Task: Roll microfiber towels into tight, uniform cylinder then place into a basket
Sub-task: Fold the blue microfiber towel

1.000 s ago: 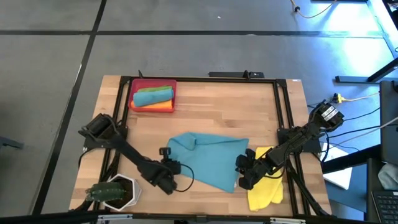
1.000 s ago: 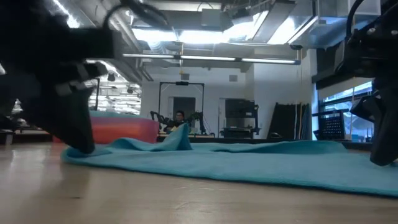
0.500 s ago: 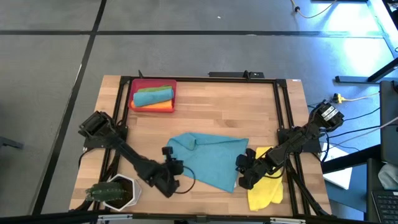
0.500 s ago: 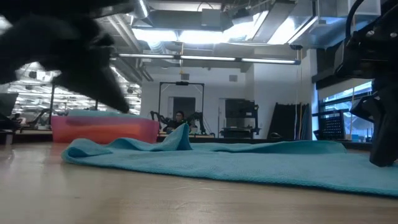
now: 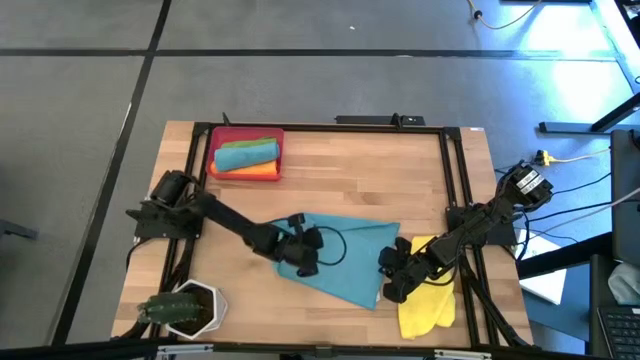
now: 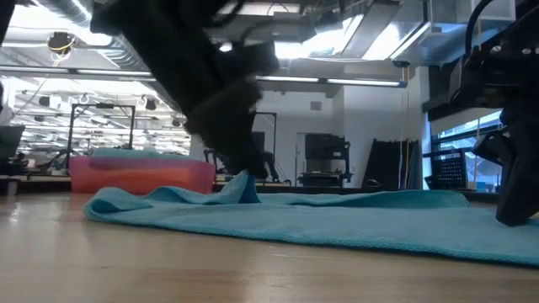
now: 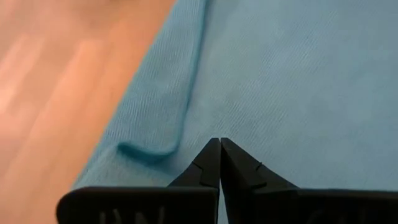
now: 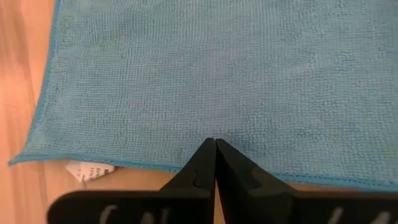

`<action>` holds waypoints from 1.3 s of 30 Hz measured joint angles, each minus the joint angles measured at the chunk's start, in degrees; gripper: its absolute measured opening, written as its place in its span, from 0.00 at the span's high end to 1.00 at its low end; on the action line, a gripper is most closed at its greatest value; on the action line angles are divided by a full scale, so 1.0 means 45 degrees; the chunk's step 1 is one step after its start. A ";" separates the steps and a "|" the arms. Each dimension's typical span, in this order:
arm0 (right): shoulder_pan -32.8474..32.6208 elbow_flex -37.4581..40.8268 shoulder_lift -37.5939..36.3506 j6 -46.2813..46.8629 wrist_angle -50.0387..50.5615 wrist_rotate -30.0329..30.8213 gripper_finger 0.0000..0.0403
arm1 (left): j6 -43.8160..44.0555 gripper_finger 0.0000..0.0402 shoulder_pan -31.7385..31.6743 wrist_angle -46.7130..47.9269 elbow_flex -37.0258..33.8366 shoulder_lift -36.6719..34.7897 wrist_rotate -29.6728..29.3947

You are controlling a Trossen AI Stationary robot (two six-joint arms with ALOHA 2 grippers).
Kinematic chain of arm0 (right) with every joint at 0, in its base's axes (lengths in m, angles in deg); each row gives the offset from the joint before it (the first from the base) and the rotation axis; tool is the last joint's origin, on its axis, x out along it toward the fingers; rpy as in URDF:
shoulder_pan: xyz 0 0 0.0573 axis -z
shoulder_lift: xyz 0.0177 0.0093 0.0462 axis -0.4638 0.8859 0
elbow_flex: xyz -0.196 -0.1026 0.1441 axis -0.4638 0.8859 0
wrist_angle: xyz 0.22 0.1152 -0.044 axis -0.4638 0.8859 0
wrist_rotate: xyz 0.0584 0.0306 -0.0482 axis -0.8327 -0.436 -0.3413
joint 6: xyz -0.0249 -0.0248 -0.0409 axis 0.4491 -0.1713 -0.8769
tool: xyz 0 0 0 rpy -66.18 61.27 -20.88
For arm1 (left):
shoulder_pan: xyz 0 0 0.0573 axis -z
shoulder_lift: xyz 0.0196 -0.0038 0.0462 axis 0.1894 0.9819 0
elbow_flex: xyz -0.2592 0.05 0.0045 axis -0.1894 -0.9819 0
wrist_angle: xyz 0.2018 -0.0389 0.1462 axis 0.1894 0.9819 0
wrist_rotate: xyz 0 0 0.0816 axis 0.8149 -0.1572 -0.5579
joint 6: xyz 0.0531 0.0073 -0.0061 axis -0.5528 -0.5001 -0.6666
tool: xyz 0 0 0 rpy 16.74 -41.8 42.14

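High view: at frame centre, a flat teal-blue microfiber towel [image 5: 345, 255] spread on the light wooden table [image 5: 400, 180], one corner rumpled toward the left. Over that rumpled edge, the left gripper [image 5: 303, 258], fingers pressed together, nothing clasped between them, tips down at the cloth. At the towel's right edge, the right gripper [image 5: 390, 285], likewise clenched with no fold of cloth visibly pinched, resting at the hem. Just beyond it, lower right, a crumpled yellow microfiber towel [image 5: 425, 310], partly hidden under the right arm. In the upper left of the table, the shallow red plastic basket [image 5: 214, 152] holding a rolled teal-blue towel [image 5: 245, 156], a green one [image 5: 252, 141] behind it and an orange one [image 5: 250, 172] below (well apart from both grippers). At the lower left corner, a white hexagonal pot with a plant [image 5: 185, 308], clear of the left arm.

Low view: teal cloth stretched across the middle of the frame, a raised peak left of centre, the dark left arm coming down on it from the upper left; red basket behind at left; right gripper at the far right edge, touching the cloth.

Left wrist view: closed fingertips [image 7: 211, 163] beside a folded-over hem. Right wrist view: closed tips at the towel's border, a white label [image 8: 87, 171] poking out beneath.
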 joint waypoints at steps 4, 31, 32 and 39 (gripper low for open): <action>0.0000 -0.0005 0.0000 0.0004 0.0094 0.0000 0.97 | 0.0009 1.00 -0.0415 0.0673 -0.0005 0.0012 0.0441; -0.0010 -0.0008 -0.0005 0.0251 0.0344 -0.0338 0.97 | 0.2786 1.00 -0.1515 0.7366 -0.0005 -0.2412 -0.2886; -0.0010 -0.0017 -0.0005 0.0307 0.0384 -0.0337 0.97 | 0.2793 1.00 -0.1265 0.7064 -0.0005 -0.2468 -0.2237; -0.0015 -0.0019 -0.0010 0.0338 0.0427 -0.0337 0.97 | 0.3552 1.00 0.1627 0.5433 0.0015 -0.1998 -0.0010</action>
